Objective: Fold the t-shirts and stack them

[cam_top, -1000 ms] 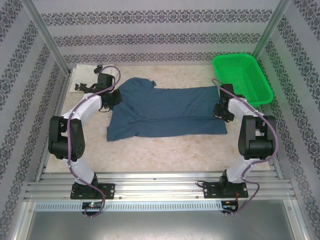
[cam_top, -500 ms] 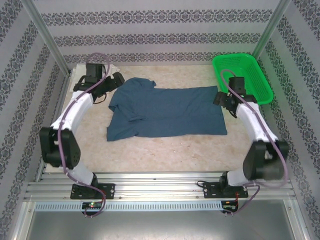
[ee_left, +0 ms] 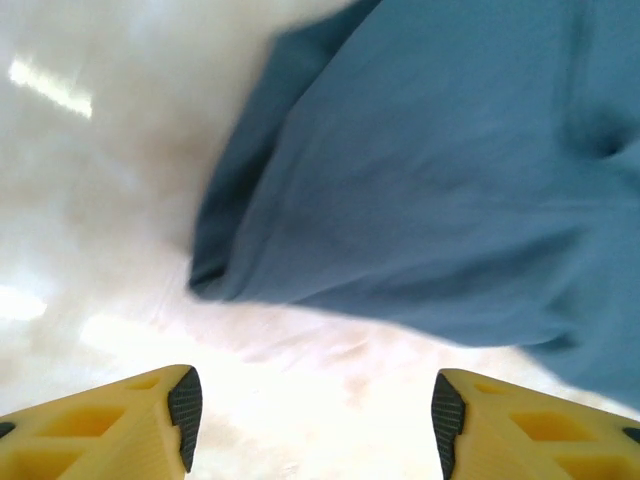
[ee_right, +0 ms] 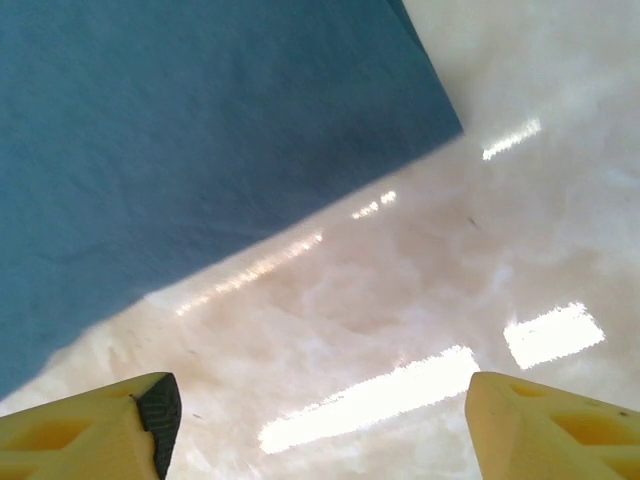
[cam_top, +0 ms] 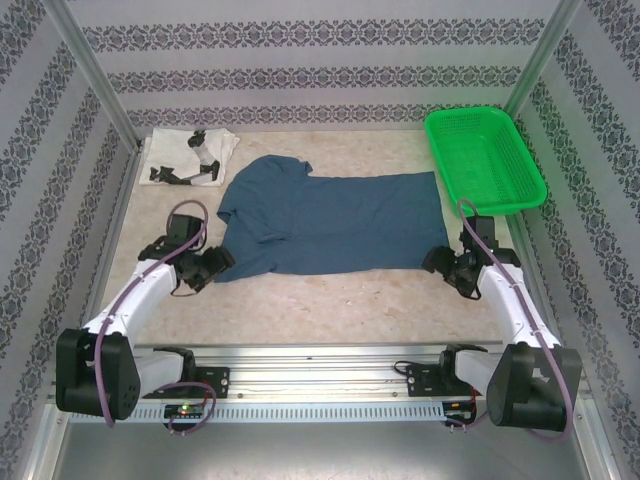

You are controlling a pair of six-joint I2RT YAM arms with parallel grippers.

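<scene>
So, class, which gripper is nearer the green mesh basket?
Right. The right gripper hangs just in front of the green mesh basket; the left gripper is far across the table.

- This is a robot test cell in a lab, not a lived-in room.
- Two arms, the left arm (cam_top: 140,295) and the right arm (cam_top: 515,300), are bolted to slotted aluminium rails (cam_top: 320,380) along the table's 6 o'clock edge.
- Bare aluminium posts (cam_top: 95,85) rise at the 11 and 1 o'clock corners as an open frame.
- Flat walls (cam_top: 320,70) printed with a repeating ornament band box in the marble-look table (cam_top: 340,300) on three sides.
- Laundry items lie staged on it: a dark blue t-shirt (cam_top: 330,220) at centre and a green mesh basket (cam_top: 485,160) at 1 o'clock.
</scene>
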